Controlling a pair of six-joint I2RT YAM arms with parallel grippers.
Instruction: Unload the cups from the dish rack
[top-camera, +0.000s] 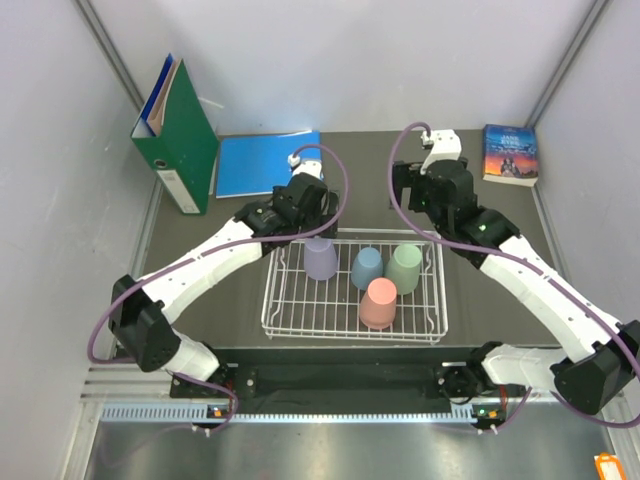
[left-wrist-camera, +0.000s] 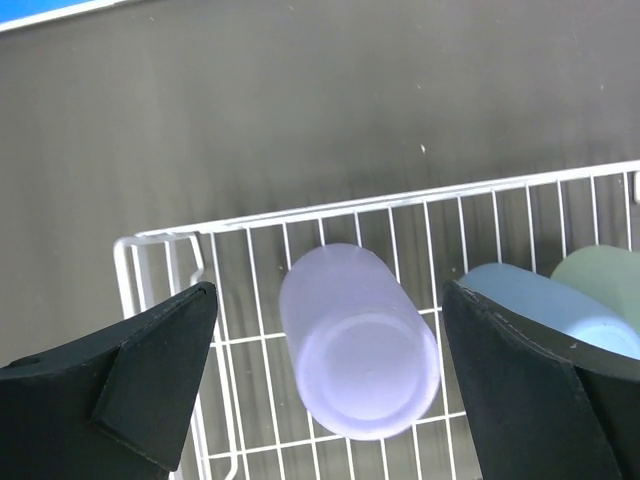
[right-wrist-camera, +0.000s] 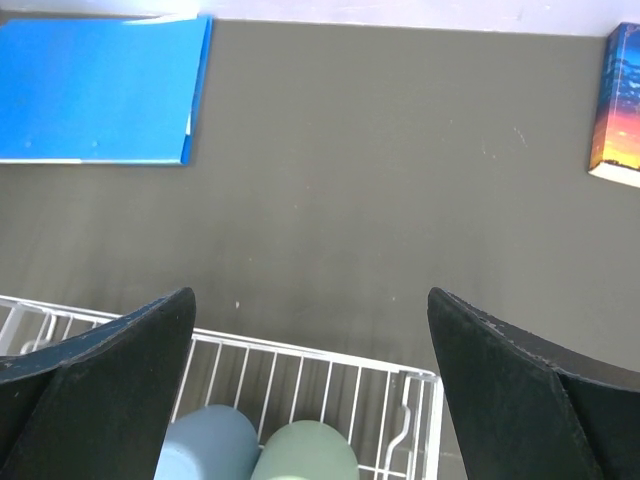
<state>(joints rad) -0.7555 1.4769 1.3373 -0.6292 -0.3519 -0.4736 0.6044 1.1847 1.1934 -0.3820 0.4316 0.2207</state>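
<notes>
Seen from above, a white wire dish rack (top-camera: 300, 335) sits on the dark desk (top-camera: 365, 185), just past the two arm bases. We count four cups inside it, the back three well apart from the rack's near rim. The salmon pink cup (top-camera: 378, 303) is closest to us. Behind it, along the far side, stand the lavender cup (top-camera: 321, 259) on the left, the dusty blue cup (top-camera: 367, 267) in the middle and the sage green cup (top-camera: 405, 268) on the right, the last two almost touching. The left tool (left-wrist-camera: 328, 300) hovers over the lavender cup with its jaws spread wide on either side, gripping nothing (the wrist view shows the cup's flat base facing up). The right tool (right-wrist-camera: 310, 295) is also wide open and empty, above the rack's far rim by the blue and green cups. Farther back lie a blue folder (top-camera: 268, 163), an upright green binder (top-camera: 178, 140) and a book (top-camera: 511, 153).
</notes>
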